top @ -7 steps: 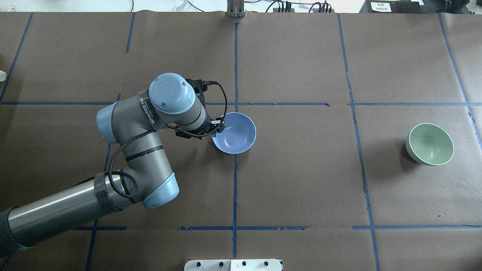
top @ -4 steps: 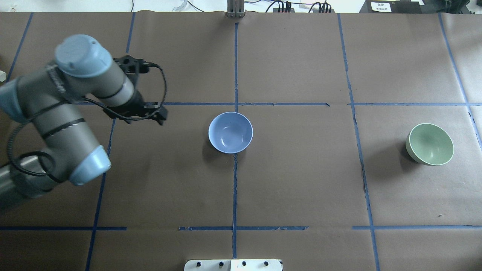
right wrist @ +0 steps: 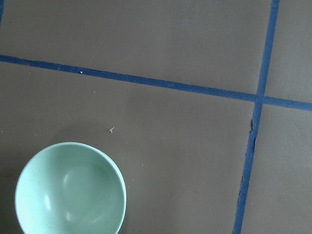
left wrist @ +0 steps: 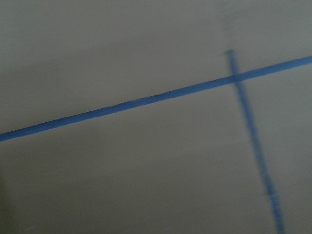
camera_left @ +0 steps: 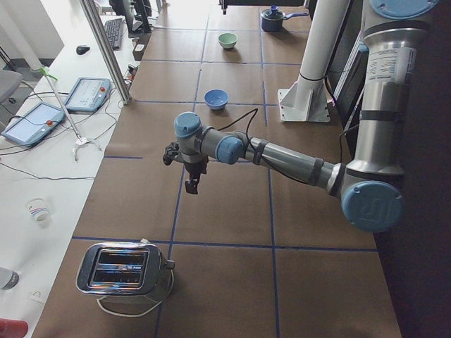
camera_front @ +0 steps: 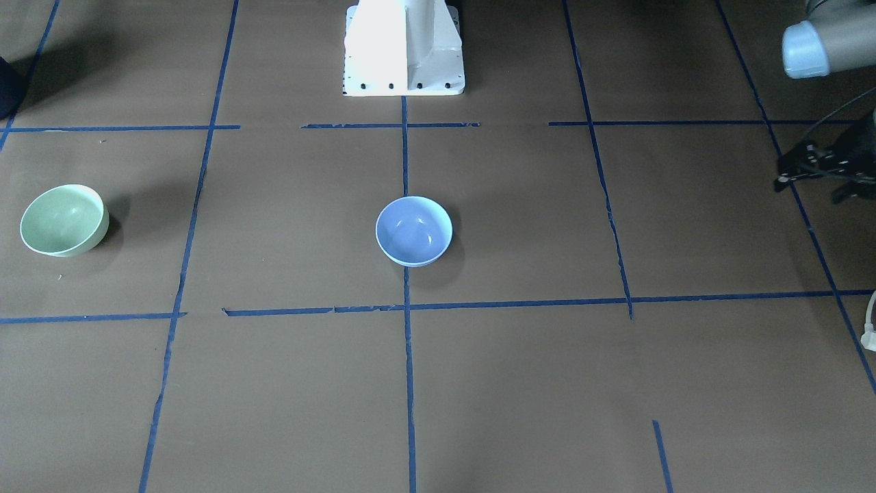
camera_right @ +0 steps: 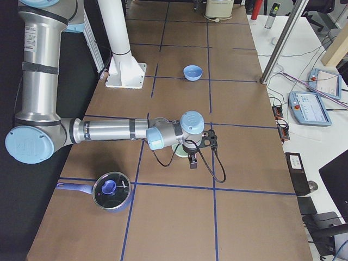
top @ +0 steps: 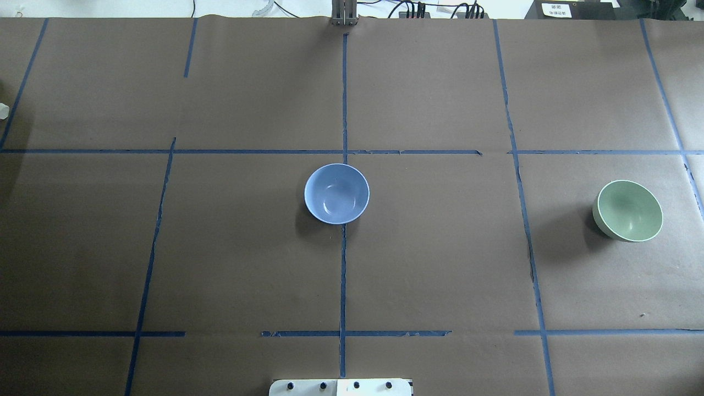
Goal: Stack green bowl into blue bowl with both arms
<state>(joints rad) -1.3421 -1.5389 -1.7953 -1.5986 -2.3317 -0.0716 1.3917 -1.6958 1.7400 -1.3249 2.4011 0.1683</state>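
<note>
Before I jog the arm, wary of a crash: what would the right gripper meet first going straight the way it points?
The right gripper points down; likely first the brown paper beside the green bowl, though depth is unclear.

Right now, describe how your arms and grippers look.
Both the left arm and right arm are silver-grey tubes with light blue joint caps and printed labels. Black cables loop to the black left gripper and right gripper.

Brown paper-covered table [top: 440,264] gridded with blue tape [top: 343,275], a white bench [camera_left: 60,232] alongside.
</note>
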